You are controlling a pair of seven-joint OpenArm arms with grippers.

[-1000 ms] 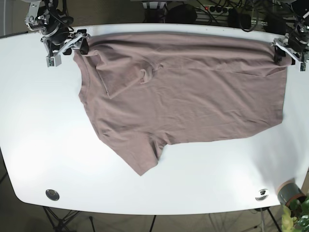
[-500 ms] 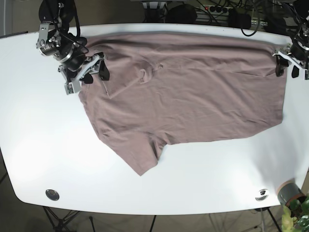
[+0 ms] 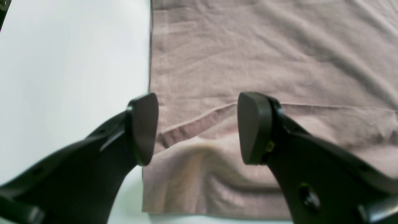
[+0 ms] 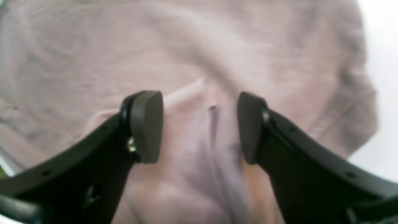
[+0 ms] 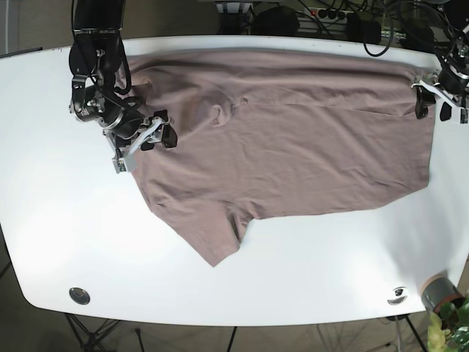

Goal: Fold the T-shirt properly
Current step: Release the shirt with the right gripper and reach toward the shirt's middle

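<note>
Shirt: the dusty mauve cotton T-shirt (image 5: 293, 139) is lying spread across the far half of the white oval surface (image 5: 66, 220), one sleeve drooping toward the near edge.
Left end effector: the left end effector (image 3: 197, 127) is hovering open-jawed over the hem corner, holding nothing.
Right end effector: the right end effector (image 4: 200, 124) is hanging open over bunched cloth near the shoulder, also holding nothing.
Risk: closing here is likely pinching only one layer, or catching a wrinkle, giving a crooked fold.
Axis: the long axis is running side to side in the base view, collar end on that view's left, hem on its right.
</note>
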